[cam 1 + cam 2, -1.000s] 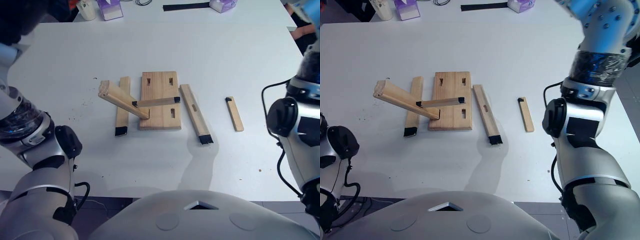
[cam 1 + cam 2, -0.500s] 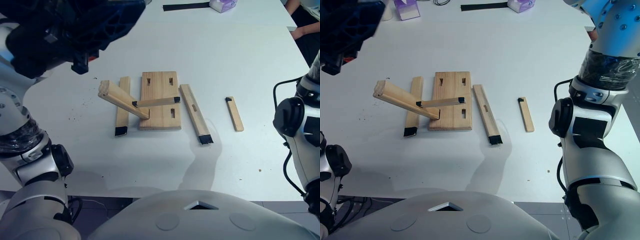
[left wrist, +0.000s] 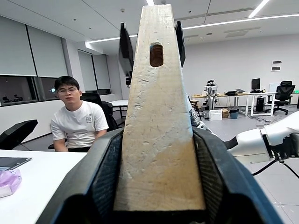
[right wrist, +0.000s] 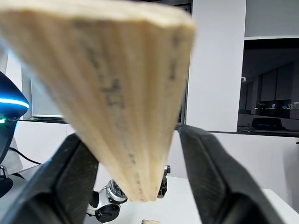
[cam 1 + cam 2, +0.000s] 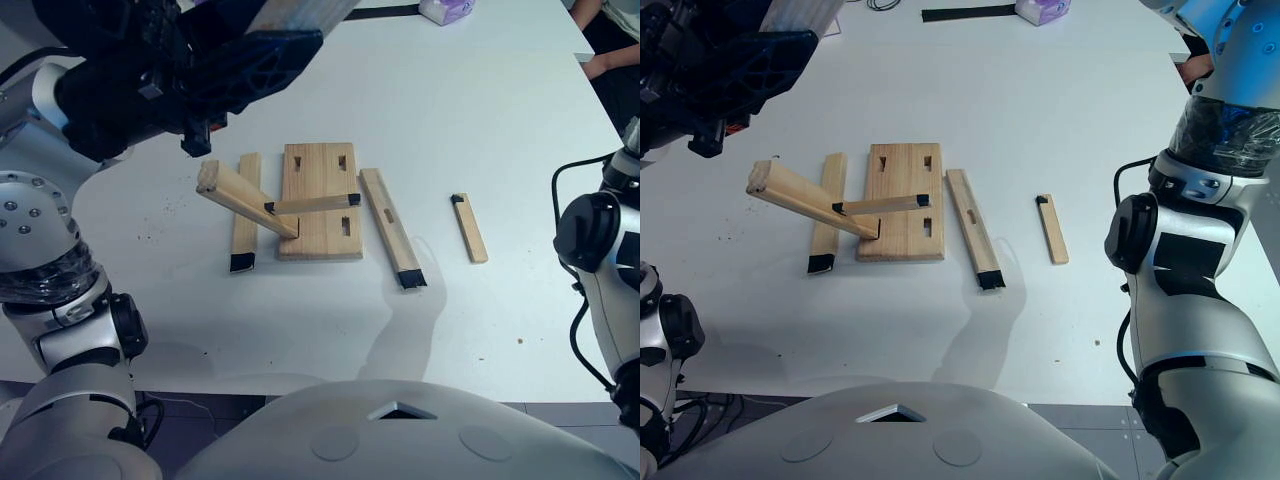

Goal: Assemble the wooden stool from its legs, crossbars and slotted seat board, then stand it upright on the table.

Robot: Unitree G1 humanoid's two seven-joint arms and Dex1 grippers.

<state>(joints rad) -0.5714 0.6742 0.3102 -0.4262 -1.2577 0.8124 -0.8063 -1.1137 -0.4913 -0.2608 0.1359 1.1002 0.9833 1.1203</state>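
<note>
Left gripper: your left gripper [image 3: 153, 51] hangs above the far-left part of the table [image 5: 480, 120], and its jaws are clamped on the held leg.
Held leg: the held leg [image 3: 159, 140] runs out between the dark fingers [image 3: 125, 46], which press on both of its sides. You can see one slot cut through it near its outer end.
Flat left leg: the flat left leg [image 5: 245, 212] lies just beside the seat board's left edge and runs from far to near. Its black-tipped end points at the near edge.
Tilted leg: the tilted leg [image 5: 235, 192] has its low end on the seat board by that board's near-left corner. Its high end is lifted out over the flat left leg. You cannot tell whether the low end sits in a slot.
Crossbar: the crossbar [image 5: 312, 204] joins the tilted leg's side and reaches rightward across the seat board, black at both ends.
Seat board: the seat board [image 5: 318, 170] lies flat around the table's middle, and three open slots show in it.
Right leg: the right leg [image 5: 390, 238] lies flat just beside the board's right edge, angled a little, with its black tip toward the near edge.
Short crossbar: the short crossbar [image 5: 468, 228] lies alone, well right of the right leg, with its black tip at the far end.
Right gripper: your right gripper [image 4: 133, 140] is raised off the table with the room behind it. Its jaws are around the wooden piece.
Wooden piece: the wooden piece [image 4: 107, 70] sits between the two fingers [image 4: 205, 177] and does not yet touch both of them.
</note>
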